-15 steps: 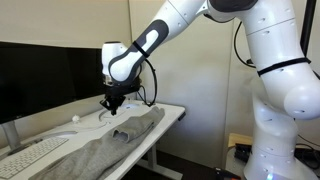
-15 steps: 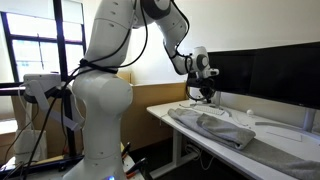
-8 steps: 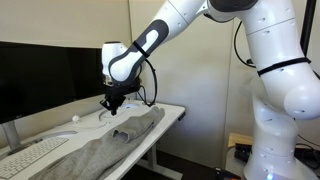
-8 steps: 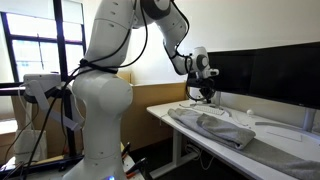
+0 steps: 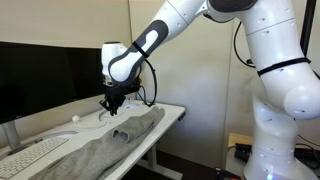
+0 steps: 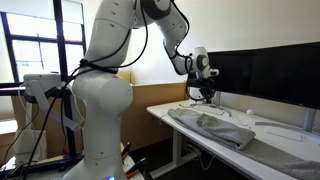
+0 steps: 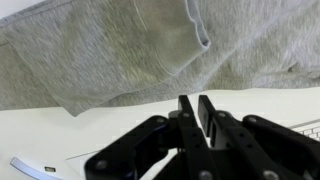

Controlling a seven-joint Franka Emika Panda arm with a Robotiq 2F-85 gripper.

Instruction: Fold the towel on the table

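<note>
The grey-brown towel [image 5: 105, 148] lies lengthwise along the white table [image 5: 174, 109], with one end folded back onto itself in a raised hump [image 6: 226, 129]. My gripper [image 5: 111, 107] hangs well above the table's back edge, beside the towel's folded end and apart from it. In the wrist view the fingertips [image 7: 186, 103] stand almost together with only a thin slit between them and nothing in it. There my gripper [image 7: 195, 100] is over bare table [image 7: 100, 130], and the towel [image 7: 120, 50] fills the upper half with a folded corner showing.
Black monitors [image 5: 40, 75] [image 6: 270, 75] stand along the back of the table. A white keyboard [image 5: 30, 158] and a small white mouse [image 5: 76, 119] lie beside the towel. A thin cable end [image 7: 30, 168] rests on the tabletop. The arm's white base [image 6: 100, 120] stands by the table's end.
</note>
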